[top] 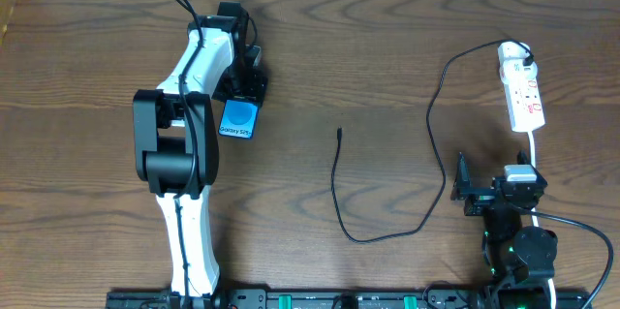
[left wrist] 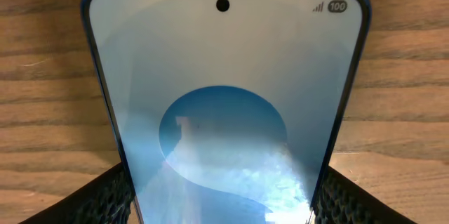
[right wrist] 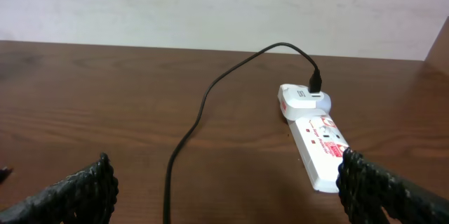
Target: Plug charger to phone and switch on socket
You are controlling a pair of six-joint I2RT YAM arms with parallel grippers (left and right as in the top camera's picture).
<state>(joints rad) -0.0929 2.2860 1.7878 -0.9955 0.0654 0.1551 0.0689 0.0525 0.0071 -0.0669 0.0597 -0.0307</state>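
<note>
Left hand (left wrist: pixel 224 176) pinches the phone (top: pixel 238 118) by its long edges, left of centre of the tabletop (top: pixel 387 18). Right hand (right wrist: pixel 226 161) spread wide, empty, facing the socket (top: pixel 523 91). Charger (top: pixel 336 185) tip lies loose mid-tabletop, its other end plugged in at the socket.

The phone (left wrist: pixel 224 76) screen reads "100" and, from overhead, "Galaxy S25"

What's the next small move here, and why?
Probably move the left gripper with the phone right, towards mid-table: the left gripper clasps the phone, and the tip lies loose and unplugged mid-table.
</note>
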